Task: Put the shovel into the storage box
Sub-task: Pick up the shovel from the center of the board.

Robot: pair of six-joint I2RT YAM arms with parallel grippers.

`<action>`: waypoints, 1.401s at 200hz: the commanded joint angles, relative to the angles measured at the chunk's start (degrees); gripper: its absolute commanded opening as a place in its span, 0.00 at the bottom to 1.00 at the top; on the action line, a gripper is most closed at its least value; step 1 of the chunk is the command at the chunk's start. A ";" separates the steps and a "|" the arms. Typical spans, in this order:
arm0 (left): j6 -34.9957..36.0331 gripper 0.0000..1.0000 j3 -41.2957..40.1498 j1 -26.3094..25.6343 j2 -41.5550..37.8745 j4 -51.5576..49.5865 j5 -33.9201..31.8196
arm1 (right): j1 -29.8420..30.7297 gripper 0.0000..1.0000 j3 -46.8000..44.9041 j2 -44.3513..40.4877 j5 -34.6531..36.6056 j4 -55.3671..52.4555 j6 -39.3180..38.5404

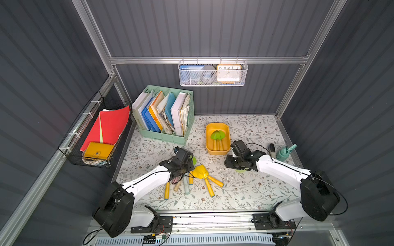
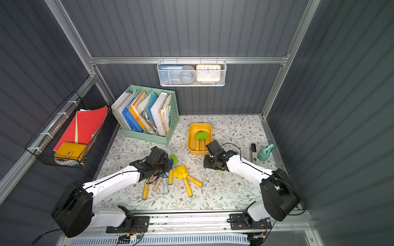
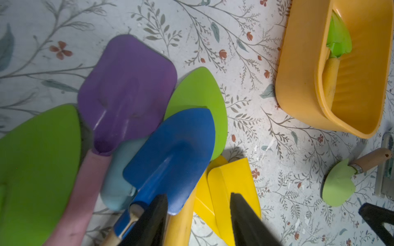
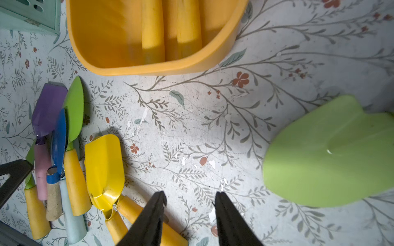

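The yellow-orange storage box [image 1: 207, 138] [image 2: 189, 138] stands mid-table and holds green-bladed shovels [image 1: 217, 135] with yellow handles. A pile of shovels lies in front of it. In the left wrist view they are a purple one [image 3: 128, 85], a blue one [image 3: 174, 149], green ones [image 3: 202, 95] and a yellow blade [image 3: 230, 181]. My left gripper [image 3: 198, 213] [image 1: 181, 161] hangs over this pile, its jaws apart astride a yellow handle. My right gripper [image 4: 189, 198] [image 1: 234, 163] is open over bare table beside a pale green shovel [image 4: 330, 153], just in front of the box [image 4: 149, 70].
A mint-green file organiser [image 1: 164, 115] full of folders stands behind the pile. A white mesh basket [image 1: 211, 73] hangs on the back wall and a black wire basket [image 1: 96, 136] on the left wall. A stapler [image 1: 272, 148] and a teal spray bottle [image 1: 285, 152] stand at the right edge.
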 commanded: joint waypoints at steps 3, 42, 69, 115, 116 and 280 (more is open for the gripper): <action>-1.71 0.55 -2.24 -0.22 -3.76 -5.84 -3.49 | 0.49 0.44 -0.99 0.93 -0.38 0.78 0.83; -2.99 0.57 -5.66 -0.18 -6.20 -7.11 -4.35 | 0.55 0.44 -1.08 1.46 -0.55 1.18 0.82; -3.01 0.57 -6.85 -0.21 -5.73 -6.42 -3.98 | 0.65 0.44 -1.17 1.86 -0.67 1.58 0.86; -2.54 0.56 -8.14 -0.17 -3.59 -5.06 -2.67 | 0.68 0.44 -1.26 2.32 -0.58 1.72 0.77; -2.49 0.55 -8.13 -0.19 -3.58 -5.00 -2.61 | 0.65 0.44 -1.21 2.33 -0.61 1.74 0.77; 3.32 0.34 -6.82 -0.16 0.77 -2.74 -0.83 | 0.64 0.44 -1.87 2.22 0.67 2.11 1.30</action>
